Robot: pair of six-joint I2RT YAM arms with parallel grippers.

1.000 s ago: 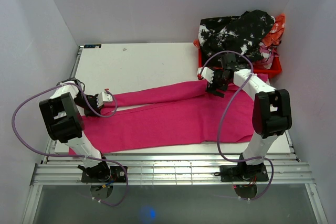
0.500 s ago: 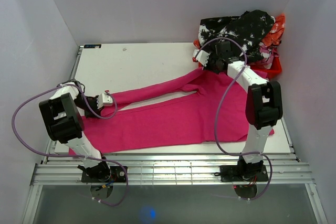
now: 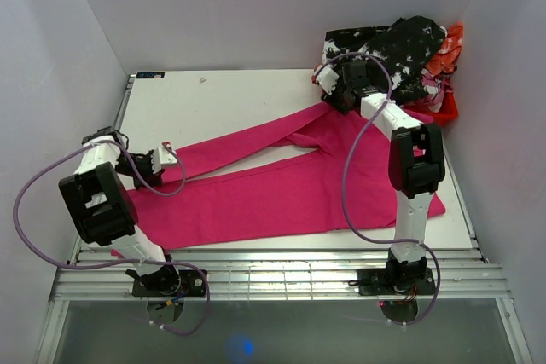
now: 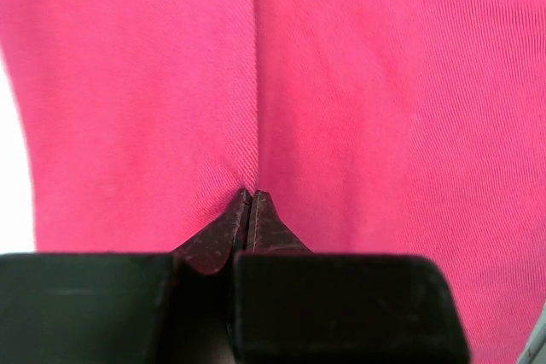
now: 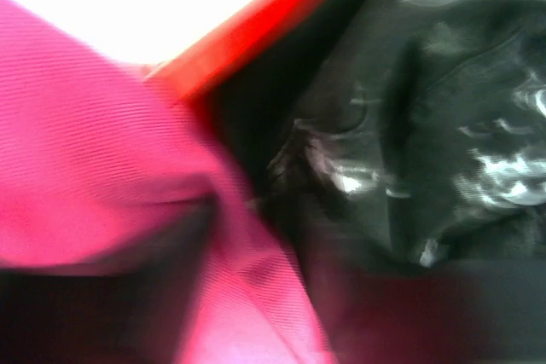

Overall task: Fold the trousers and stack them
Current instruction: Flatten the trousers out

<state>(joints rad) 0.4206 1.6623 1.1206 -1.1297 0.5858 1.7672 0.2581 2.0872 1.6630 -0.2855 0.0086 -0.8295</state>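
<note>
The white table [image 3: 222,100] lies under everything I work on. Across it spread the trousers [image 3: 273,193], bright magenta. The two legs run toward my left side and the wide waist end lies toward my right, reaching up to the far right corner. The near leg lies broad and flat along the front edge. The far leg runs thinner, slanting from left up toward the crotch, with a narrow wedge of table showing between the two.

At the far right corner stands a red crate [image 3: 448,112], heaped with a black-and-white printed garment [image 3: 384,53] and some orange cloth behind it.

My left gripper [image 3: 168,156] sits low at the left end of the far leg. In my left wrist view its dark fingertips [image 4: 256,223] are pressed together, and a crease of the pink cloth runs straight out from between them, so I am pinching the trousers.

My right gripper [image 3: 331,91] reaches to the far end of the trousers, just beside the crate's near corner. My right wrist view is blurred: pink cloth left, the crate's rim above, the printed garment right. I cannot tell whether this hand is open or holding.
</note>
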